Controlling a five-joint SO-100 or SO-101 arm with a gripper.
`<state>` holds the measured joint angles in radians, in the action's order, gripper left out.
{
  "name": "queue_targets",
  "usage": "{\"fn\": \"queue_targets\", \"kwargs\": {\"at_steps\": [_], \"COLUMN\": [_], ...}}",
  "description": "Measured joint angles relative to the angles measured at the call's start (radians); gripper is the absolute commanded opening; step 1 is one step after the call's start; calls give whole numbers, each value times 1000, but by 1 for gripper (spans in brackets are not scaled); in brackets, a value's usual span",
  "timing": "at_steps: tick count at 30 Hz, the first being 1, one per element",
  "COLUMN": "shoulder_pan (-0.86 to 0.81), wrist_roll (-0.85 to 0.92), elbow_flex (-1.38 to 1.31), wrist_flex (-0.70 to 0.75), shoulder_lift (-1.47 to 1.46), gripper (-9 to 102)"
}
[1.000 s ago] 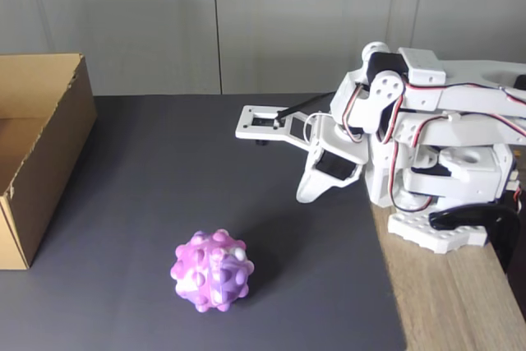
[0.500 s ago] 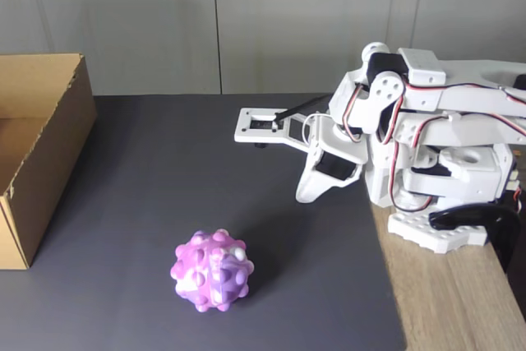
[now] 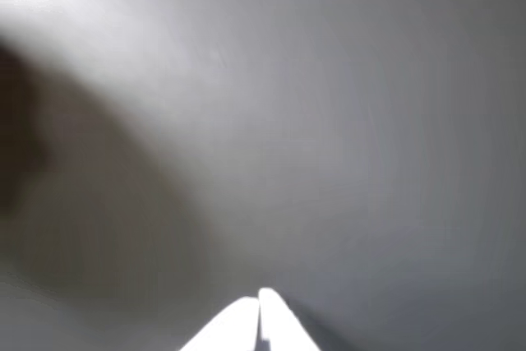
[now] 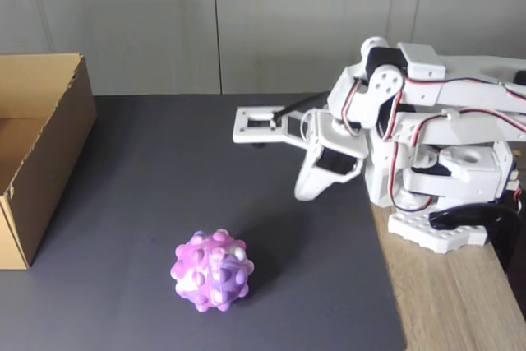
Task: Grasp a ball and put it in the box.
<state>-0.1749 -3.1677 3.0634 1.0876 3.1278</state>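
Resting on dark mat (image 4: pixel 164 170), ball (image 4: pixel 212 270); box (image 4: pixel 37 154) left; pincer (image 3: pixel 260 306) fingers together.

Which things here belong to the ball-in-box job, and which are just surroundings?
Belonging to the job:
- knobby pink-purple ball, on the dark mat
- cardboard box, open, at the left of the fixed view
- gripper, fingertips together in the wrist view

Just surroundings:
- dark mat
- wooden tabletop
- grey wall
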Motion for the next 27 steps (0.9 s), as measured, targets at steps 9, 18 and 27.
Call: {"fn": "queue_targets", "kwargs": {"at_steps": [9, 18, 27], "shoulder_pan": [140, 374, 532], "wrist_roll": [-31, 29, 55], "elbow_flex": [-270, -611, -877], "wrist_flex": [52, -5, -107], "shoulder_lift": [-109, -451, -758], "gripper": [0, 0, 0]}}
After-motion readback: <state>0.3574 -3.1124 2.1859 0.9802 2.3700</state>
